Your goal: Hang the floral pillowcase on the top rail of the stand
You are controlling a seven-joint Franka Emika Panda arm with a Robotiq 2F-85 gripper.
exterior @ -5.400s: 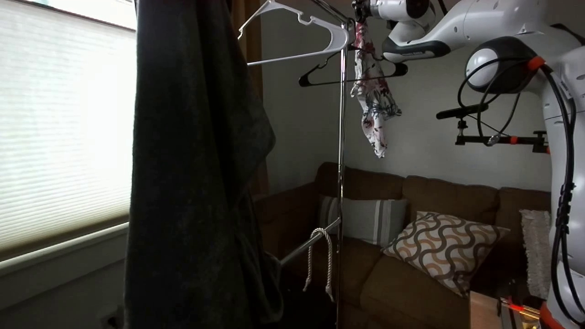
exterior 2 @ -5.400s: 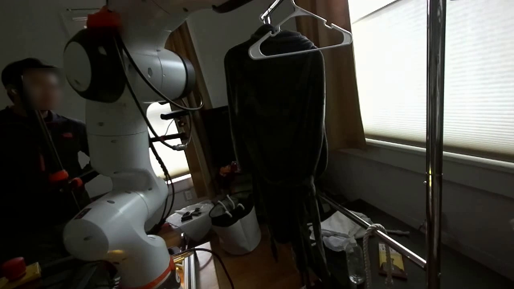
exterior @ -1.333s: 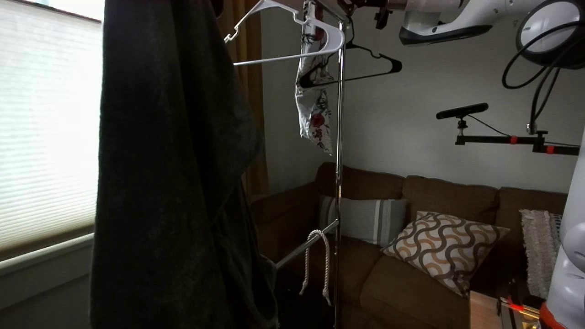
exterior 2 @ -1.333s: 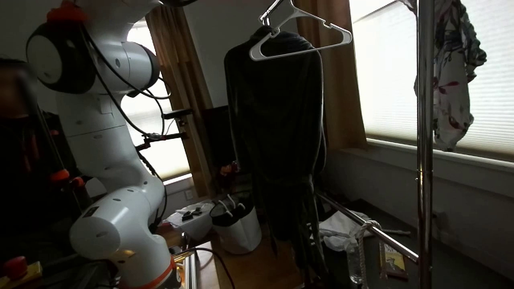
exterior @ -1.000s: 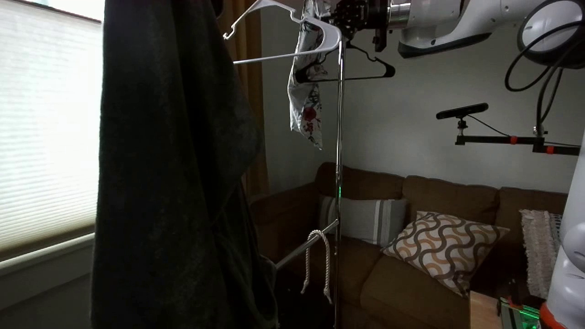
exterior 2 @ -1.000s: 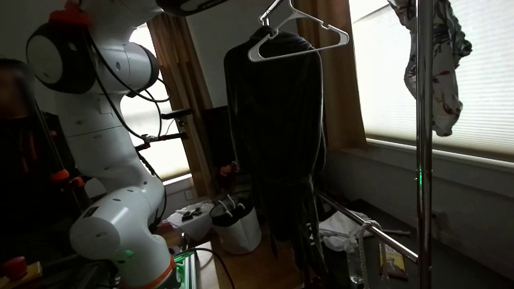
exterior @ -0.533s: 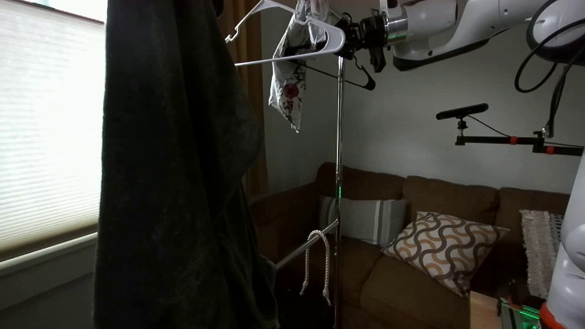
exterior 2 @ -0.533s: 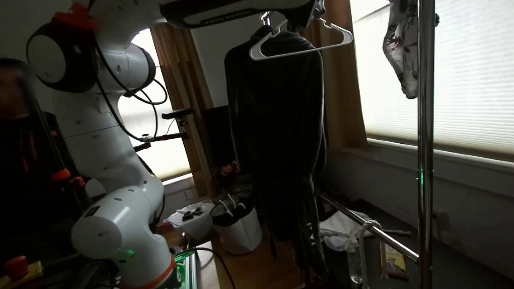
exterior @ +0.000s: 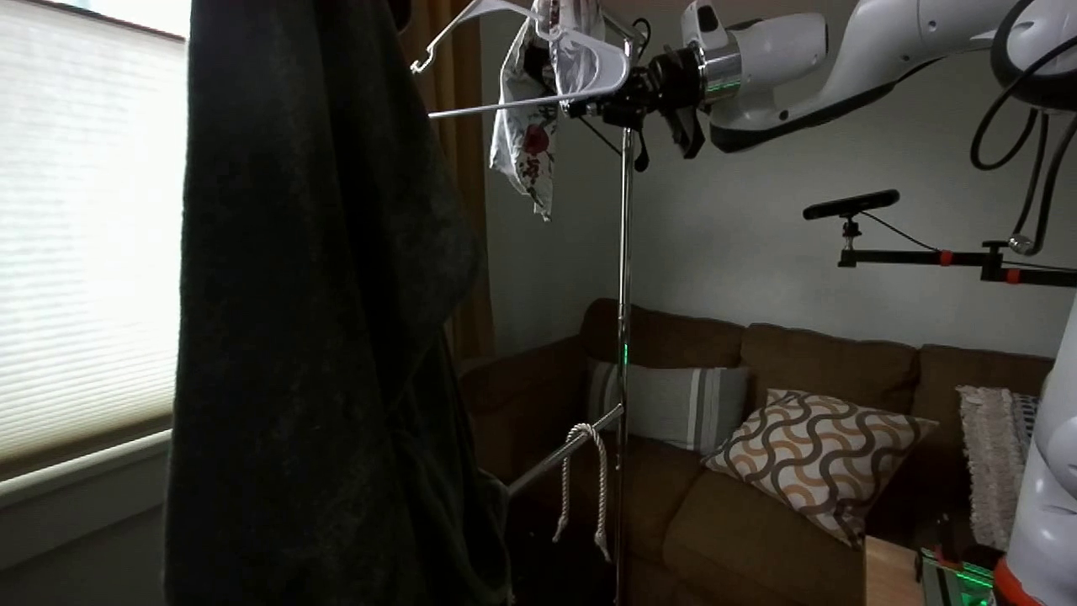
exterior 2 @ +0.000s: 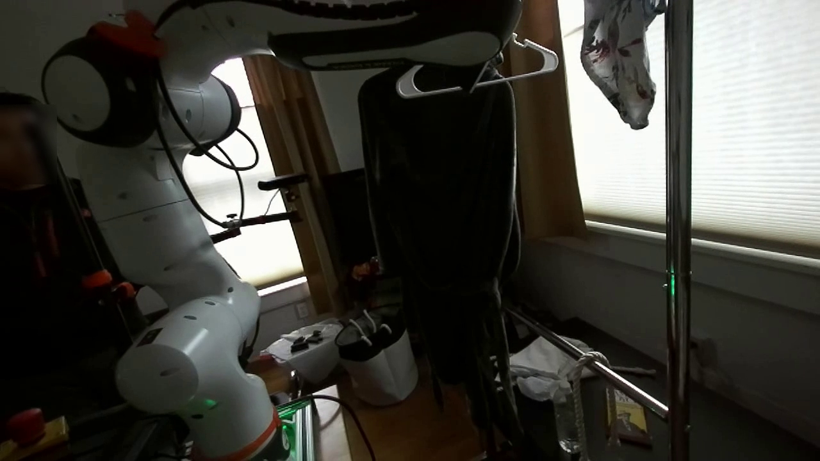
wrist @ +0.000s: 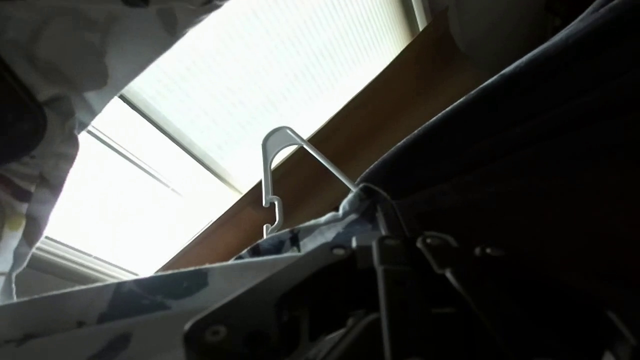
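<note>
White hanger [exterior: 612, 67] close to claw [exterior: 580, 105], dark garment [exterior: 320, 320] alongside, open air above sofa [exterior: 707, 505]

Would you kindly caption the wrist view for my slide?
Black metal pincer holding pale floral cloth pillowcase, white plastic hanger and brown fabric curtain beyond.

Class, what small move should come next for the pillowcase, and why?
Probably ease the tool slightly lower before letting go: it pinches the floral pillowcase, whose loose side hangs lower than the pinched part. Any fold over the top rail is out of frame.
</note>
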